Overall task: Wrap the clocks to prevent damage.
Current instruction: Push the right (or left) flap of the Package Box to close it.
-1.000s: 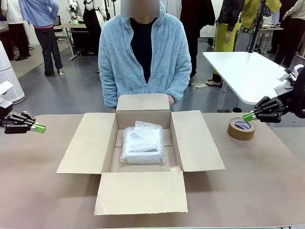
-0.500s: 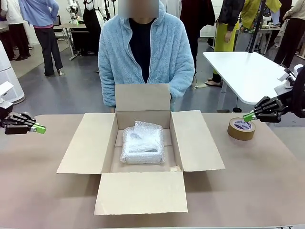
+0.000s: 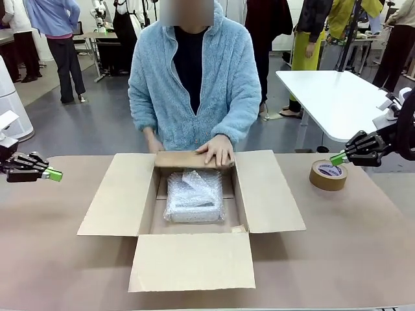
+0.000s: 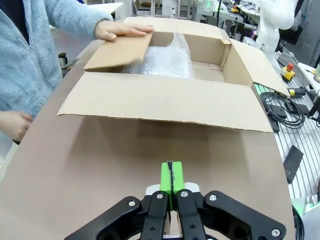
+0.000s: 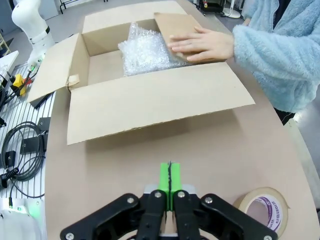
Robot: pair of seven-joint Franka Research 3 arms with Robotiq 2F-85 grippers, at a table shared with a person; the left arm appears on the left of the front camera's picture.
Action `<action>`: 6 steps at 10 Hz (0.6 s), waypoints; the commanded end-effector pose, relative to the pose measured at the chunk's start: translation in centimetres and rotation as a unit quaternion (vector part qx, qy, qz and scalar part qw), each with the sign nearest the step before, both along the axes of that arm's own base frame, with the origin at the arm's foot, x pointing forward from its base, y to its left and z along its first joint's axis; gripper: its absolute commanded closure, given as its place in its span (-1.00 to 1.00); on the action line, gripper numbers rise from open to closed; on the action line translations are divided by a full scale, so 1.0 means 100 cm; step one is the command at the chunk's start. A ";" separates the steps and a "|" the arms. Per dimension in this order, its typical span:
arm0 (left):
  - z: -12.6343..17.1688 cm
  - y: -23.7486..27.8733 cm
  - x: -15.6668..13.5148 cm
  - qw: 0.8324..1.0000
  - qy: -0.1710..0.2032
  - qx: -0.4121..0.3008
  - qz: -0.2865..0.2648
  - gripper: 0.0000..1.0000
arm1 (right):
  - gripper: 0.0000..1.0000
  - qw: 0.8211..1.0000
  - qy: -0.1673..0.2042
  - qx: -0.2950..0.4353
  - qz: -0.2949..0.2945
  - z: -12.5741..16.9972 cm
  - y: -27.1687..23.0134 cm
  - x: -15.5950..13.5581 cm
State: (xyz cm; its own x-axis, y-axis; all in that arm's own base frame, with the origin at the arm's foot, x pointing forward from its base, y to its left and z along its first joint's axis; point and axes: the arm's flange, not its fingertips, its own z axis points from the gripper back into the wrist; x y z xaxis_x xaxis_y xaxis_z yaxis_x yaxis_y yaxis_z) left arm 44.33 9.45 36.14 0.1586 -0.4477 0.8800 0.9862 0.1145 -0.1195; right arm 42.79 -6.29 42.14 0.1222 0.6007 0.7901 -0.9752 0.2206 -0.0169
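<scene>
Between the left claw (image 3: pixel 55 173) and right claw (image 3: pixel 337 158), both pinched closed and empty, the bubble-wrapped clocks (image 3: pixel 194 196) look soft-skinned, slippery, fragile; grip opposite sides gently.

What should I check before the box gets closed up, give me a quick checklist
1. Wrapped bundle inside box: ok, lying on its floor.
2. Wrap covering every side: cannot tell, underside hidden.
3. The far flap down: ok, a hand presses it over the bundle.
4. The other flaps folded: not ok, three lie spread open.
5. Both tools clear of box: ok, left tool and right tool shut, out at the sides.
6. Roll of tape handy: ok, near the right tool.
</scene>
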 end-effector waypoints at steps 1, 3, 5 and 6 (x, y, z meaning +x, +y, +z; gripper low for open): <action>0.002 0.001 0.001 1.000 0.007 0.003 0.001 0.99 | 0.98 1.000 0.001 -0.001 0.001 0.002 -0.001 -0.002; 0.002 0.001 0.001 1.000 0.007 0.003 0.001 0.99 | 0.98 1.000 0.001 -0.001 0.001 0.002 -0.001 -0.002; 0.002 0.001 0.001 1.000 0.007 0.003 0.001 0.99 | 0.98 1.000 0.001 -0.001 0.001 0.002 -0.001 -0.002; 0.002 0.001 0.001 1.000 0.007 0.003 0.001 0.99 | 0.98 1.000 0.001 -0.001 0.001 0.002 -0.001 -0.002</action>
